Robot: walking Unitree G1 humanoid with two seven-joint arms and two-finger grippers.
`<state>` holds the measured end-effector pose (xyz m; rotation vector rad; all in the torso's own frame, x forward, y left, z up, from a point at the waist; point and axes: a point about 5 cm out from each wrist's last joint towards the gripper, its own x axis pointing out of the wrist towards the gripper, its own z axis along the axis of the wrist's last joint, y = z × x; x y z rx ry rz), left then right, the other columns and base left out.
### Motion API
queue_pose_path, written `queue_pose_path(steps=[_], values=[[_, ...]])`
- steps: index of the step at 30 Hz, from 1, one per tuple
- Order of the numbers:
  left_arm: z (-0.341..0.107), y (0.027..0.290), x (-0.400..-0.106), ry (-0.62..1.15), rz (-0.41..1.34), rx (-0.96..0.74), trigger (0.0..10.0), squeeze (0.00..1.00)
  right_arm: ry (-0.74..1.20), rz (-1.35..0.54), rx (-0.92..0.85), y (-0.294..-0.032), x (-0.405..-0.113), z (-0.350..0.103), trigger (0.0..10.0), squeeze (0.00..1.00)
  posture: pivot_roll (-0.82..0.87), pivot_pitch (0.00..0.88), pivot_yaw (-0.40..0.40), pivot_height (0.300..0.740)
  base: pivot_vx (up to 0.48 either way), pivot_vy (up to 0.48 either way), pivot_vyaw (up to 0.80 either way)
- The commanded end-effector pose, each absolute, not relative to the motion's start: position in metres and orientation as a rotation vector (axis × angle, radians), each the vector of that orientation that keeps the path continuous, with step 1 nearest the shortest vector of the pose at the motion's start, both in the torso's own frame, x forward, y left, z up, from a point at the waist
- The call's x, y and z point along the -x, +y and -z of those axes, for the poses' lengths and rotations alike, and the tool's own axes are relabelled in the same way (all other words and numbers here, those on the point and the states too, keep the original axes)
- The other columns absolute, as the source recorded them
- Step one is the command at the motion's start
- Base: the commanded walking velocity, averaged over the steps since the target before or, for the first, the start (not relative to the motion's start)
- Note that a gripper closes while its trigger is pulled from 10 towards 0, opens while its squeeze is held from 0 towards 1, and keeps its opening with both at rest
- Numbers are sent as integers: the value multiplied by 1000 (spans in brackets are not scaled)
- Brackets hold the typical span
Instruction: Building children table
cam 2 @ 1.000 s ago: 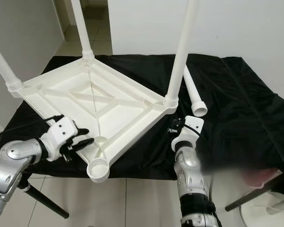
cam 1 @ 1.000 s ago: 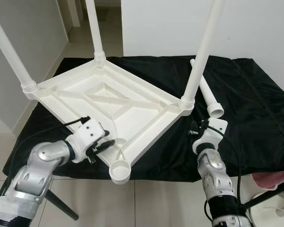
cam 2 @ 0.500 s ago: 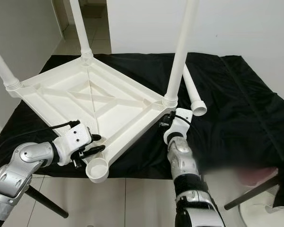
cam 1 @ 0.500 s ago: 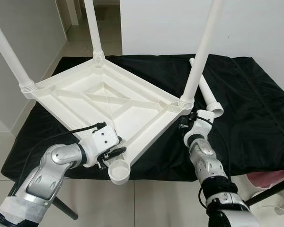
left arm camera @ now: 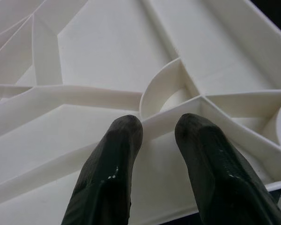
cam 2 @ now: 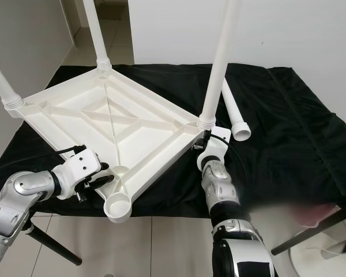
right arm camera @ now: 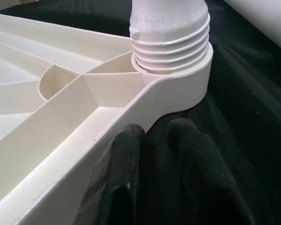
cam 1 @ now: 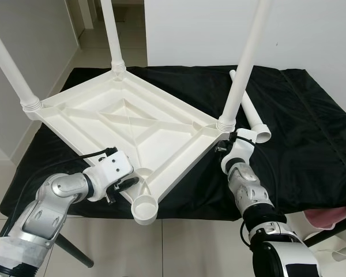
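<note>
Left eye view: black cloth over tiled floor, white wall behind

A home interior: pale tiled floor, plain white walls, and a black-draped table.

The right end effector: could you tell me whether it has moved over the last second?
Yes. The right end effector moved from beside the loose leg to the tabletop corner.

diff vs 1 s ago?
Right gripper moved forward from beside the loose leg to the tabletop corner under the screwed-in leg. Left gripper stayed over the tabletop near the empty socket. Tabletop and legs unmoved.
</note>
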<state>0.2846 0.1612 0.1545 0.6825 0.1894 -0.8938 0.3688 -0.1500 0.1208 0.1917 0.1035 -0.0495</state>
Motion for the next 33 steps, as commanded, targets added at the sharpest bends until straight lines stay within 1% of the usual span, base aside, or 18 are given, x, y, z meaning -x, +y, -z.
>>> queue_pose_path(steps=[1,5,10,13,16,18,22,25,26,30,31,33], values=[[-155,171,-289,189,801,-696,10000,0,106,49,-200,-148,-370,-120,10000,0,32,64,-11,740,0,0,0],[-150,169,-286,204,826,-714,10000,0,112,51,-206,-148,-369,-118,10000,0,32,66,-9,740,0,0,0],[-139,158,-281,215,871,-773,10000,0,115,51,-204,-149,-371,-117,10000,0,29,65,-8,740,0,0,0],[-138,156,-281,215,880,-778,10000,0,115,52,-204,-149,-371,-118,10000,0,29,65,-8,740,0,0,0],[-137,148,-279,205,905,-776,10000,0,119,51,-200,-150,-373,-118,10000,0,29,65,-8,740,0,0,0],[-138,138,-277,188,937,-764,10000,0,124,46,-194,-150,-375,-119,10000,0,30,62,-7,740,0,0,0],[-139,129,-276,168,965,-760,10000,0,128,40,-195,-150,-377,-120,10000,0,31,61,-7,740,0,0,0],[-141,113,-274,132,999,-749,10000,0,137,28,-190,-149,-380,-122,10000,0,32,61,-6,740,0,0,0],[-141,113,-274,132,999,-749,10000,0,137,28,-190,-149,-380,-122,10000,0,32,61,-6,740,0,0,0],[-145,93,-273,87,1040,-725,10000,0,146,-11,-183,-145,-384,-125,10000,0,37,56,-7,740,0,0,0],[-145,93,-273,87,1040,-725,10000,0,146,-11,-183,-145,-384,-125,10000,0,37,56,-7,740,0,0,0],[-148,83,-273,67,1055,-711,10000,0,155,-31,-176,-144,-386,-126,10000,0,36,54,-5,740,0,0,0]])
